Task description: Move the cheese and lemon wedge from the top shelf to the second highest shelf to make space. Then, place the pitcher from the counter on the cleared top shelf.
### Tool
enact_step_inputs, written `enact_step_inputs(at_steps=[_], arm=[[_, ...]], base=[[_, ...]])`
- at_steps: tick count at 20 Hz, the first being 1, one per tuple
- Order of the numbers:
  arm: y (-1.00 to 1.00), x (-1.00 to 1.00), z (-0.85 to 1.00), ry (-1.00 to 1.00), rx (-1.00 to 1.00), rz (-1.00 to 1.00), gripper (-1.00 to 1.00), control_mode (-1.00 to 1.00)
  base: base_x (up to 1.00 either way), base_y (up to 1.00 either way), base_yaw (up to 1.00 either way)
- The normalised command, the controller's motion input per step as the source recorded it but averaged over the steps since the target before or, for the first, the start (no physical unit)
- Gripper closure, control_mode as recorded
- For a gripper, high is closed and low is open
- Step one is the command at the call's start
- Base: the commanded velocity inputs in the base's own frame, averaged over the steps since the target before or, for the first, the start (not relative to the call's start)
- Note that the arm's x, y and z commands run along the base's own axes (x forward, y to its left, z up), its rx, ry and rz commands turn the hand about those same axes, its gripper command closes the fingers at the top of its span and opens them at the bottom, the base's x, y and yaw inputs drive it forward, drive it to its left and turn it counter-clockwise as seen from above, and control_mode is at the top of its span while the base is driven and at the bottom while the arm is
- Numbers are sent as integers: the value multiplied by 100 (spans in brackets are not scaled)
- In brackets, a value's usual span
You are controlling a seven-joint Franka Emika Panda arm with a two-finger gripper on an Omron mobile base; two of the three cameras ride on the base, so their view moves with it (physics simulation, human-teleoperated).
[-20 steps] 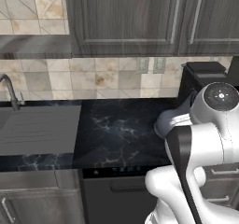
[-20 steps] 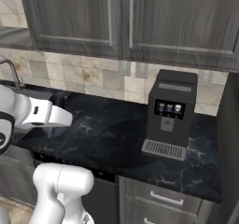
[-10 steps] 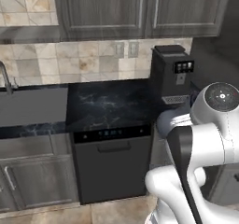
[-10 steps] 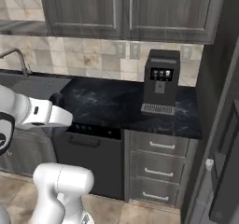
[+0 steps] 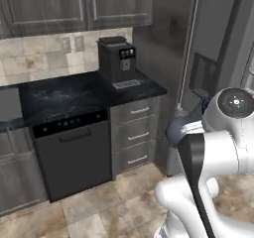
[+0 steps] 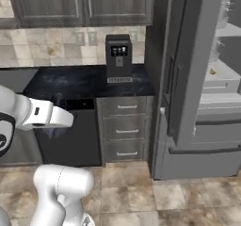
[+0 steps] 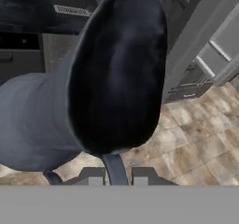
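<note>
The claw [image 7: 114, 178] is closed on the handle of the pitcher [image 7: 98, 87], which hangs above the floor. The right base view shows the open fridge [image 6: 221, 79] with a small yellow thing [image 6: 213, 71] on a shelf.

The pitcher [image 7: 112, 78] looms close to the hand camera, its neck and wide, dark open mouth plain to see, and its loop handle runs off behind the bottom band. From the left base camera the robot's own arm covers most of the pitcher [image 5: 181, 128], leaving a blue-grey bulge. Right of the coffee machine [image 6: 118, 58], inside the open fridge, a small yellow speck [image 6: 213, 71] is too small to tell as cheese or lemon wedge. The frame's right edge cuts off the shelves.
</note>
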Motion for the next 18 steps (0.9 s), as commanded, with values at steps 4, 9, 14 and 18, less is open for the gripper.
enact_step_inputs(at_steps=[4,9,14,18], arm=[[0,0,0,0,0,0,100,100],[0,0,0,0,0,0,100,100],[0,0,0,0,0,0,100,100],[0,0,0,0,0,0,100,100]], base=[[-55,-16,-52],[5,-48,-45],[26,-65,-38],[43,-60,-33]])
